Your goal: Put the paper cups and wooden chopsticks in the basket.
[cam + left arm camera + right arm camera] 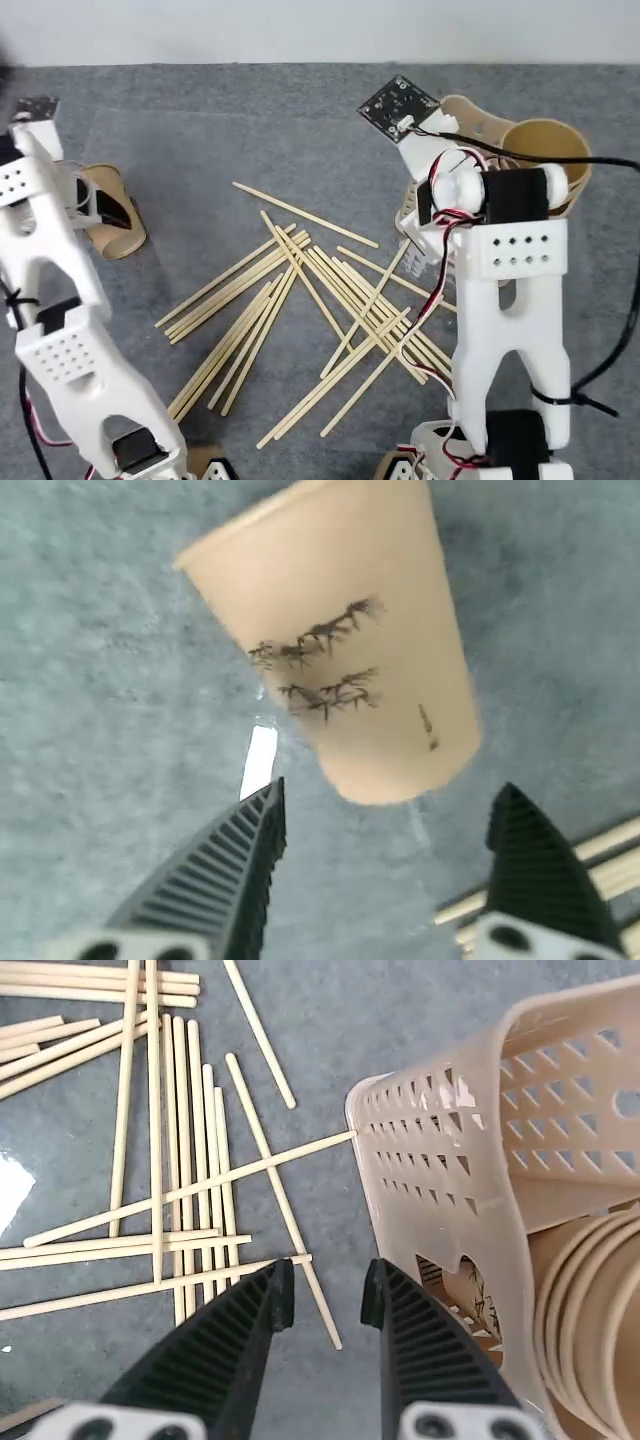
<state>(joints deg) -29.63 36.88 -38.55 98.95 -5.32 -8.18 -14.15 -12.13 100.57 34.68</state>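
Now the left gripper (392, 786), spread wide, hovers just before the paper cup (340, 630).

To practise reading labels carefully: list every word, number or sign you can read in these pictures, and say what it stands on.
No text can be read.
Paper cup: a dark bamboo drawing, no words; the small mark near its base is too blurred to read.
Circuit board: any print is too small to read.
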